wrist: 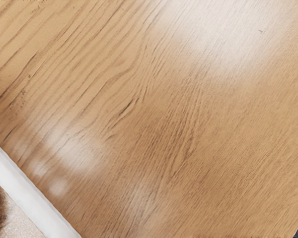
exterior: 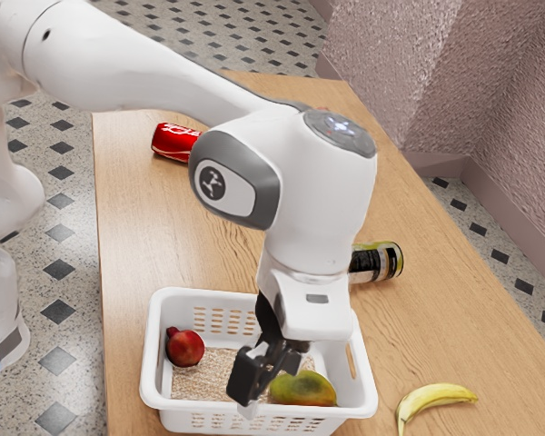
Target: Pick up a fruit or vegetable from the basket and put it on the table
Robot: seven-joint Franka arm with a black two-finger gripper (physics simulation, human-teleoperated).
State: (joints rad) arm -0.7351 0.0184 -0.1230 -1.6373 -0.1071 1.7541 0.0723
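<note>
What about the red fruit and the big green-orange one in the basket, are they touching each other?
Apart: the exterior view shows the basket's floor between the red fruit and the green-orange fruit.

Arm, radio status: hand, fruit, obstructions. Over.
Black robot hand over white plastic basket. Green-and-red mango and round red fruit inside. Curved yellow banana on brown wooden table, outside basket. Basket walls might block a sideways exit.
</note>
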